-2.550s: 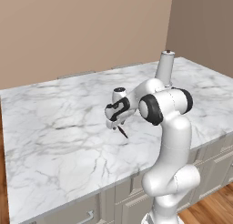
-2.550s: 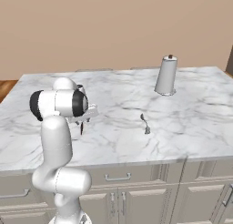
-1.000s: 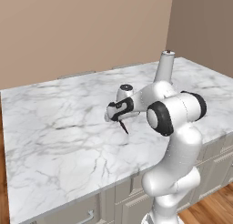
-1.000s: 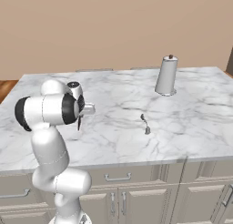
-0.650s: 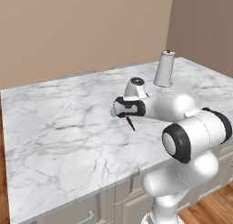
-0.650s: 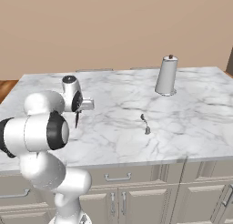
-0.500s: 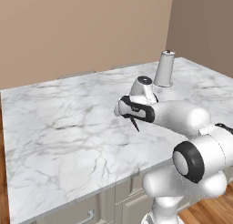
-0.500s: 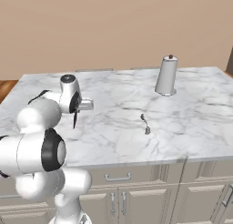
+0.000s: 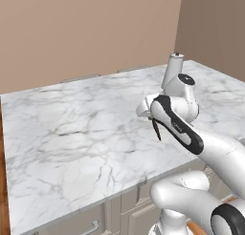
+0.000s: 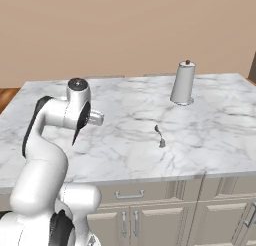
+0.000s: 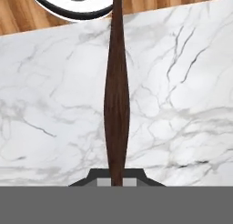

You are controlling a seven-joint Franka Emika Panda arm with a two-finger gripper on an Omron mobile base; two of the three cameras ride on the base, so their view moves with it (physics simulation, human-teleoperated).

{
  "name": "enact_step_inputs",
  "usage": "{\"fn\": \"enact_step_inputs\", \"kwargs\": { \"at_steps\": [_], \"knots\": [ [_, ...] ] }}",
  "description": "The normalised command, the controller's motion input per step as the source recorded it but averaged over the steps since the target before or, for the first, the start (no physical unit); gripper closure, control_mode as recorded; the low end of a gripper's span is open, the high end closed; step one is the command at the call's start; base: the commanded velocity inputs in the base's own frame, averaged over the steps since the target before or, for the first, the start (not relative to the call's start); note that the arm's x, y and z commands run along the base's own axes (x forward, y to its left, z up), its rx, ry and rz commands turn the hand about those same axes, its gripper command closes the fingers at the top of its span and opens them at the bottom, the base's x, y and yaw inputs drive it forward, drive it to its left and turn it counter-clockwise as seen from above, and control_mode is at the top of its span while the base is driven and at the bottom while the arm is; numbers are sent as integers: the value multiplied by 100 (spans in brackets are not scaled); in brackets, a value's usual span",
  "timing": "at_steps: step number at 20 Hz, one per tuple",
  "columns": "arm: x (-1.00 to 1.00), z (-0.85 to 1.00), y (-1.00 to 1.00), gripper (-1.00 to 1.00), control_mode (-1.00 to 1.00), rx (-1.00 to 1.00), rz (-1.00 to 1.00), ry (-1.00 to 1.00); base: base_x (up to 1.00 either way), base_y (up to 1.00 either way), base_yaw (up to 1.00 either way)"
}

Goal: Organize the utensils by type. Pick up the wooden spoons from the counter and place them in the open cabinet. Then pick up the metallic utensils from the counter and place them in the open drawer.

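Now the claw (image 11: 116,175) is shut tight on the dark stick-like tool (image 11: 116,104). It holds the tool by one end, up in the air over the white table (image 9: 72,133). The tool looks thin, stiff and light, and smooth, so it could slip or swing. A hold nearer its fat middle would be steadier, I think. The little silver spoon (image 10: 159,135) lies on the table, near the front edge. A tall grey holder (image 10: 183,83) stands far back to the right.
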Motion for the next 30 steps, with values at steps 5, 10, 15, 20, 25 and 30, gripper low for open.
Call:
{"fn": "enact_step_inputs", "kwargs": {
  "at_steps": [5,10,15,20,25,30],
  "knots": [
    [-25,49,-26,100,-100,9,-33,35,0,0,0],
    [-43,15,-18,100,-100,1,-25,23,0,0,0],
    [-76,-7,-12,100,-100,0,-46,2,0,0,0],
    [-77,-12,0,100,-100,0,-47,0,0,0,0],
    [-51,-2,-17,100,-100,1,-30,0,0,0,0],
    [-6,0,-7,100,-100,0,-13,1,0,0,0]
  ]
}}
